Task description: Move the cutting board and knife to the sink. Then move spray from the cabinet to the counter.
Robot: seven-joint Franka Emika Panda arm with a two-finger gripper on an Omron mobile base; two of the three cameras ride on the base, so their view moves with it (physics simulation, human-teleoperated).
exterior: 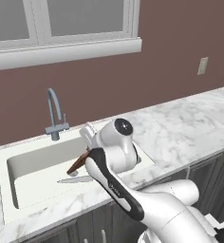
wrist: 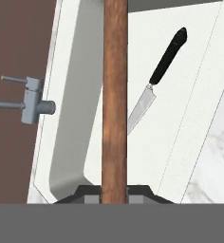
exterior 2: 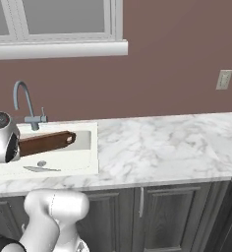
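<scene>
Over the sink [exterior 2: 91,147], the gripper [wrist: 115,193] was clamped on the cutting board [exterior 2: 44,142], holding it edge-up above the basin, where the knife [wrist: 157,80] lay flat.

Knife [wrist: 154,84] in sink [exterior: 19,171], cutting board [exterior 2: 44,142] seemingly above.

Arm hides cutting board [exterior: 79,164] near end, knife [exterior: 75,180] handle.

Cutting board [exterior 2: 45,142] hangs edge-on above the white sink [exterior 2: 86,147], handle-slot end toward the right, left end hidden behind the arm. Knife [exterior 2: 41,169] lies flat on the basin floor below. Grey faucet [exterior 2: 25,106] behind; marble counter [exterior 2: 162,142] to the right.
</scene>
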